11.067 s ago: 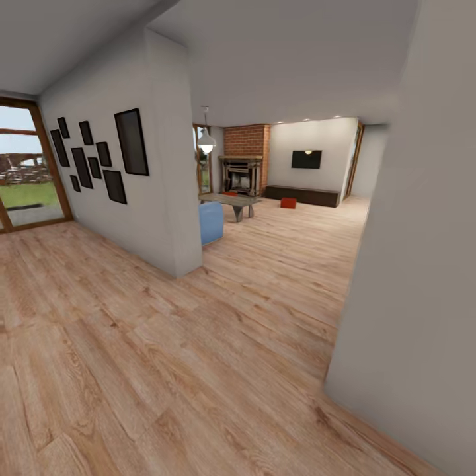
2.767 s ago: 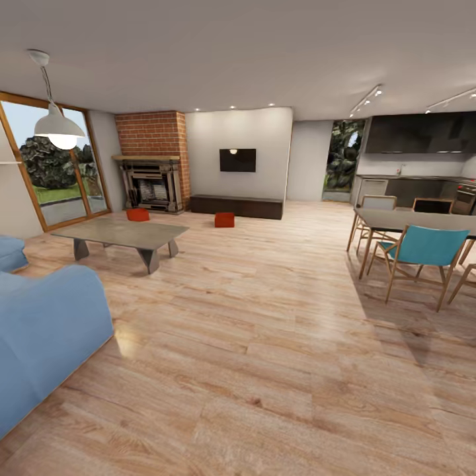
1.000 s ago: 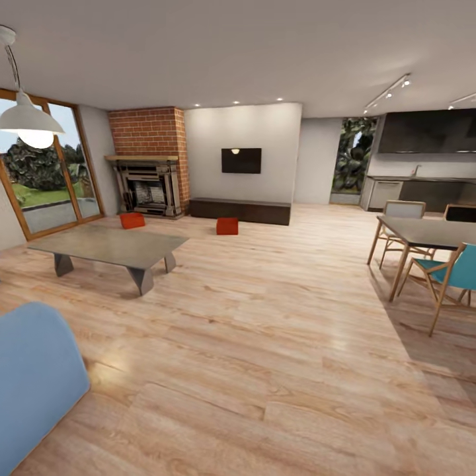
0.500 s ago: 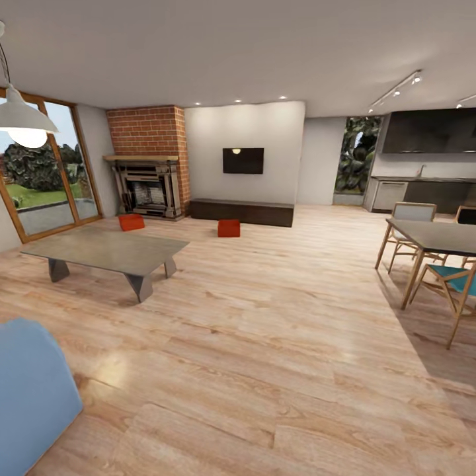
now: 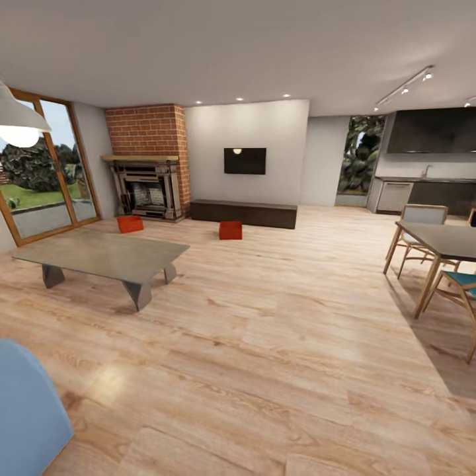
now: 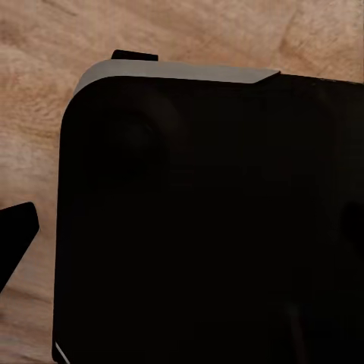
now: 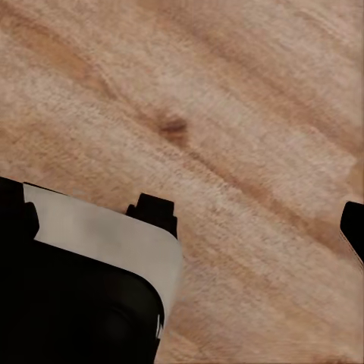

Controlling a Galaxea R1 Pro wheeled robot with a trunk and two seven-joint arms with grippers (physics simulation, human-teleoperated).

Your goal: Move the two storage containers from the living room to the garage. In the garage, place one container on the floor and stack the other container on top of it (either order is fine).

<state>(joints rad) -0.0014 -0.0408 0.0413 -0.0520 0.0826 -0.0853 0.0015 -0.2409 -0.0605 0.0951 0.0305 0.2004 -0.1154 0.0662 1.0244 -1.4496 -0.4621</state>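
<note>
The two bins sit on the plank floor (image 5: 277, 344) at the far end of the living room: one bin (image 5: 130, 223) just in front of the brick fireplace (image 5: 147, 165), the other bin (image 5: 230, 229) near the long dark cabinet (image 5: 243, 213); they stand well apart from each other and far from the robot. Judging from this, the main risks lie in the drive ahead: the low table (image 5: 106, 254) stands between the robot and the bin by the fireplace, so a straight line there could clip its corner or angled legs, and the blue seat (image 5: 26, 410) close at the view's lower left could catch the base on a turn. The bin by the cabinet looks easier to reach over bare floor, though stopping late could push it against the cabinet. The bins read as plain, straight-walled orange-red boxes, probably rigid and light; their open tops cannot be made out at this range. The floor is pale, glossy wood with visible grain and knots, the table a matte grey slab, the fireplace rough red brick round a dark carved surround. Both wrist views look down on wood grain past dark robot housing; whether either gripper is spread or closed cannot be told.
</note>
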